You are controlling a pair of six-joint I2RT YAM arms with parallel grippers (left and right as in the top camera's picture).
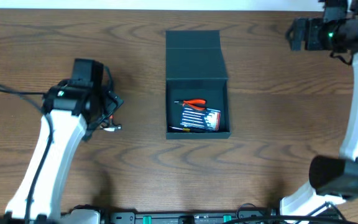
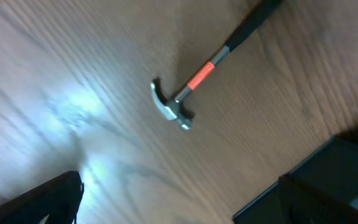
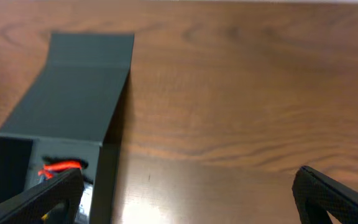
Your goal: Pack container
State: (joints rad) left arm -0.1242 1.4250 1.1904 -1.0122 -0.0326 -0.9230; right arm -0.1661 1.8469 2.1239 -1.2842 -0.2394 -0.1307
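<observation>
Container (image 1: 194, 59), lid open, is partly packed with pliers (image 1: 196, 103) and bit case (image 1: 202, 118); hammer (image 2: 191, 93) is left unpacked on table (image 1: 278, 124); left gripper (image 2: 179, 193) and right gripper (image 3: 188, 186) are held open, empty.

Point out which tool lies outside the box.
The hammer, with an orange band on its handle: it lies on the table, apart from the container. The red-handled pliers and the screwdriver set sit inside it.

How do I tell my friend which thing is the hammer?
Find the dark green box in the middle of the wooden table. The hammer lies on the left arm's side of it. It is the only tool outside the box, with a silver claw head, orange band and black grip.
</observation>
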